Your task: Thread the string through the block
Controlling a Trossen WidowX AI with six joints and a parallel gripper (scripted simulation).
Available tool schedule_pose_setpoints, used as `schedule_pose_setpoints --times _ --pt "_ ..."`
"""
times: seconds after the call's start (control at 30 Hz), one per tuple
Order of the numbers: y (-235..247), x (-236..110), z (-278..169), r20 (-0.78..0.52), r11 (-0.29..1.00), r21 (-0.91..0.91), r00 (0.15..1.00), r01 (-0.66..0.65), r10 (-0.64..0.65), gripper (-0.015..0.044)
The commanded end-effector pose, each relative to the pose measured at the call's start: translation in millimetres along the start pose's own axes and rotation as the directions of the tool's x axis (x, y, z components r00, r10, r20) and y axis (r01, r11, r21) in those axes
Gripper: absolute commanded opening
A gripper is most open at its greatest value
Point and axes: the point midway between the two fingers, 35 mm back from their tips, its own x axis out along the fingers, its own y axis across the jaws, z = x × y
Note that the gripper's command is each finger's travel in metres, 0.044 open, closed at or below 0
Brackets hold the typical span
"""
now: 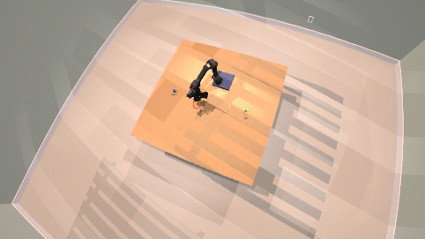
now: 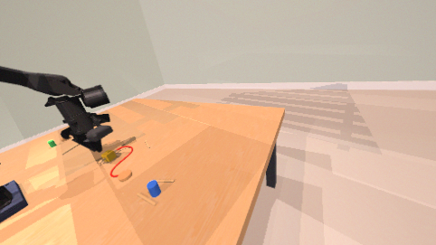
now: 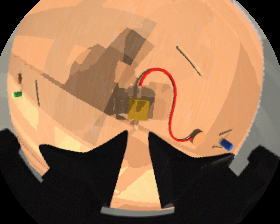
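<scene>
The fingers stand partly spread on nothing.

Top view: the gripper (image 1: 194, 94) hangs above the block (image 1: 199, 103) at frame centre.

Exterior: the block (image 2: 109, 155) lies lower right of the jaws.

Wrist: the block (image 3: 139, 111) sits ahead of the gap; I cannot make out the stick on the string (image 3: 169, 99).

In the wrist view, the two dark fingers of the claw (image 3: 139, 137) filled the bottom of the frame, with a narrow gap between them and nothing visible in it. Just above the gap, near the centre, the yellow block (image 3: 139, 111) lay on the desk (image 3: 91, 30). A red string (image 3: 169, 99) rose from the block, curved right and went down toward the lower right. At the right edge was a small blue object (image 3: 227, 144), at the left edge a green one (image 3: 18, 94). A thin dark stick (image 3: 188, 60) lay in the upper right.
</scene>
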Motion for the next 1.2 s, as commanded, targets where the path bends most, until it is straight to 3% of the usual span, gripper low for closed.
schedule_pose_setpoints --times 0.0,1.1,1.17 --pt "0.3 9.2 -1.8 -0.011 1.0 -0.004 1.0 -0.002 0.002 0.0124" --pt "2.4 49.2 -5.2 -0.012 1.0 -0.004 1.0 -0.002 0.002 0.0124" --pt "2.5 47.7 -4.2 -0.007 1.0 -0.002 1.0 -0.005 0.005 0.0071"
